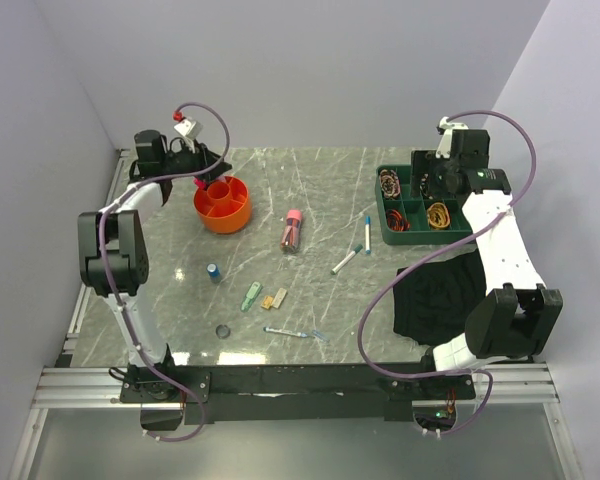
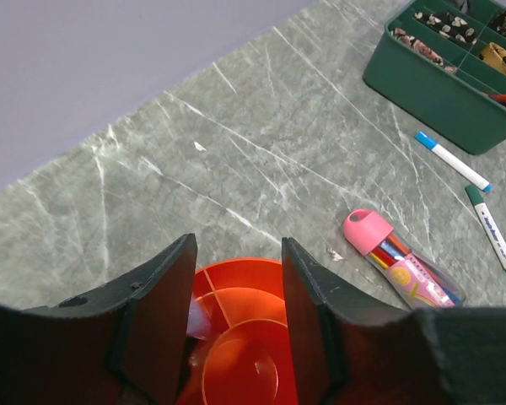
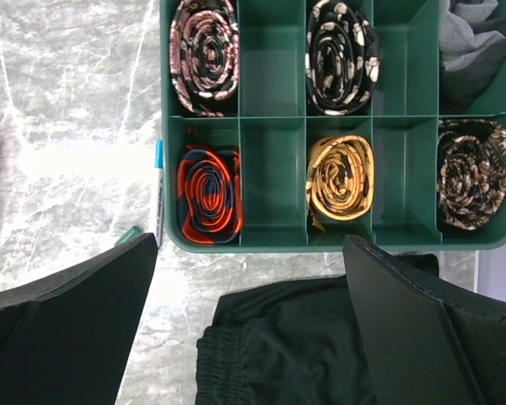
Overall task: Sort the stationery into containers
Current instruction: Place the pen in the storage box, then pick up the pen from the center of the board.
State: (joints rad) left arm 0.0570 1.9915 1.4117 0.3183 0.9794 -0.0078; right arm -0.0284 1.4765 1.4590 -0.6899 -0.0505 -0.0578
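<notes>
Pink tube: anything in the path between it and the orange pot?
Nothing visible. Only bare table lies between the pink tube and the orange pot. The left gripper hangs open and empty over the pot, with an equally clear run to the tube.

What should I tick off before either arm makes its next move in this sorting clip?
1. The left gripper is open, nothing between its fingers: ok.
2. The orange pot stands upright, right below the left gripper: ok.
3. The right gripper is open and empty, above the green tray: ok.
4. All stationery is in the pot: not ok. The pink tube, blue cylinder, green clip and yellow eraser lie loose on the table.
5. Every pot section is free: cannot tell, since the fingers hide part of it.
</notes>
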